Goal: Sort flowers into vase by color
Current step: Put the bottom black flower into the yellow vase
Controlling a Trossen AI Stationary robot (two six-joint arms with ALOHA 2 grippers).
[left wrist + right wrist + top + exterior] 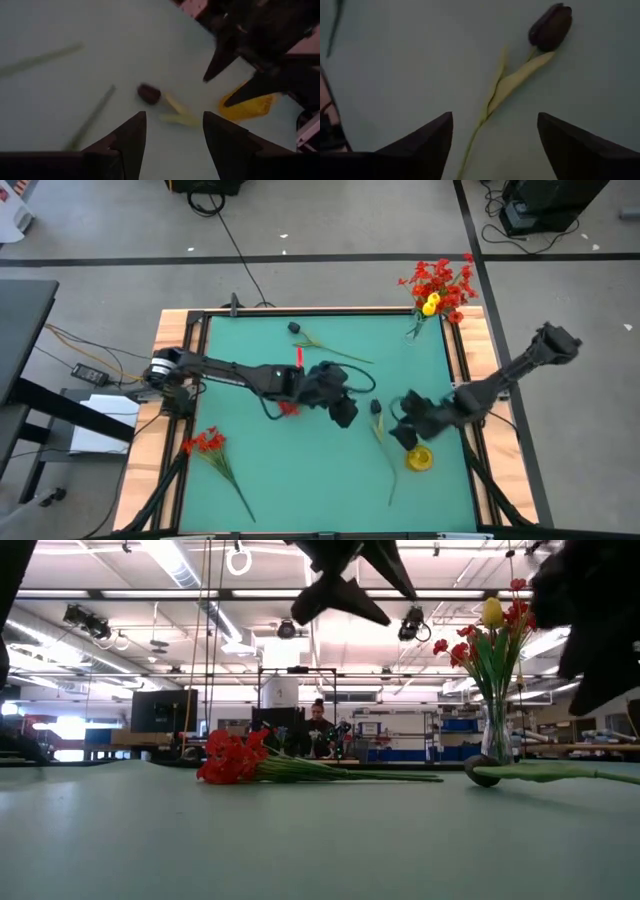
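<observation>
The dark tulip (551,26) you are after lies flat on the green table (300,480), right of centre, its head pointing away from the front edge and its pale stem (492,102) trailing back toward it. The right gripper (405,418) hangs just to the right of that stem with its fingers spread wide and nothing between them, likely lining up to straddle the stem below the head. A small yellow object (419,458) lies just beside it, toward the front edge.

The left gripper (342,408) sits near the table's middle, close to the tulip's head on the other side; its jaws are parted and empty. A red flower (289,407) lies partly beneath that arm.

Farther out, a second dark-headed flower (297,328) rests near the back edge, and a red bunch (205,443) lies at the front left. The glass vase (497,730) stands at the back right corner, already holding red blooms and two yellow tulips (491,611). By my reading, colours are mixed there.
</observation>
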